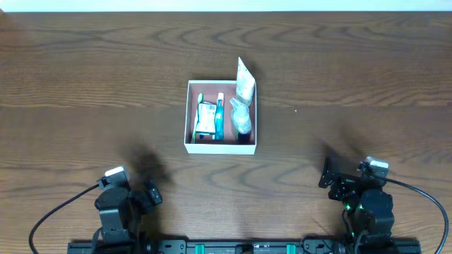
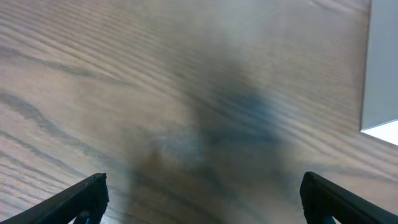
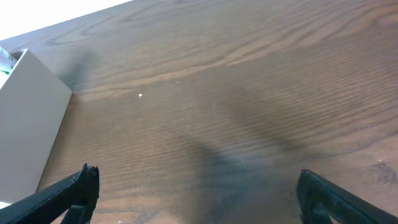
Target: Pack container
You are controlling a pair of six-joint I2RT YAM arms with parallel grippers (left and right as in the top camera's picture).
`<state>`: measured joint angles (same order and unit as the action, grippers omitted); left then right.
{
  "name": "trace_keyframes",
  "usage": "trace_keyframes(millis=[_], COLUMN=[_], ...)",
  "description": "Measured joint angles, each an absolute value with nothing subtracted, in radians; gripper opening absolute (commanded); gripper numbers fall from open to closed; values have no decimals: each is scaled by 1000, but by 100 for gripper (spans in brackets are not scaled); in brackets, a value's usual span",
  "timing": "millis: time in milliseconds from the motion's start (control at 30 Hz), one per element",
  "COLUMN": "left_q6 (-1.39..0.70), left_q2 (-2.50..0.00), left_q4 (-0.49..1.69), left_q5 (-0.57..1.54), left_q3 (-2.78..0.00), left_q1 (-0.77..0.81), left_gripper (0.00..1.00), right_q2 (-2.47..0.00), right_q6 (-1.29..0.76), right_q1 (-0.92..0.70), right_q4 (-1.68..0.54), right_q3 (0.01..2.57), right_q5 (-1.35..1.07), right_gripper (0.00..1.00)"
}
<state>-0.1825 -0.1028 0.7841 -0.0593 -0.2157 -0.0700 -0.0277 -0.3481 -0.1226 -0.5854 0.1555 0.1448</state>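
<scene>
The container (image 1: 189, 116), a square white box with a reddish-brown inside, stands in the middle of the table. It holds a white-green packet (image 1: 205, 118), a teal tube (image 1: 219, 117), a clear-wrapped item (image 1: 241, 116) and a sachet (image 1: 244, 76) that leans over the far right corner. One white wall of the container shows in the left wrist view (image 2: 380, 68) and in the right wrist view (image 3: 28, 118). My left gripper (image 2: 202, 196) is open and empty above bare wood at the front left. My right gripper (image 3: 198, 193) is open and empty at the front right.
The wooden table (image 1: 353, 63) stretches all round the box. Both arm bases (image 1: 116, 212) (image 1: 367, 208) stand at the front edge, with cables trailing to the sides. A small white speck (image 3: 140, 95) lies on the wood right of the box.
</scene>
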Motion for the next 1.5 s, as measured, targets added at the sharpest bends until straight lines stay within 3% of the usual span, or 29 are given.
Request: trace_keyframes(millis=[1500], left_q6=[-183], left_q2=[-65], left_q4=[776], left_q5=[-59], left_q3=[-200], left_q1=[-61], left_gripper=[98], right_q2=[-28], right_q6=[-348], right_q1=[-123], right_q4=[-585], right_q3=[155], right_q5=[145], right_gripper=[99])
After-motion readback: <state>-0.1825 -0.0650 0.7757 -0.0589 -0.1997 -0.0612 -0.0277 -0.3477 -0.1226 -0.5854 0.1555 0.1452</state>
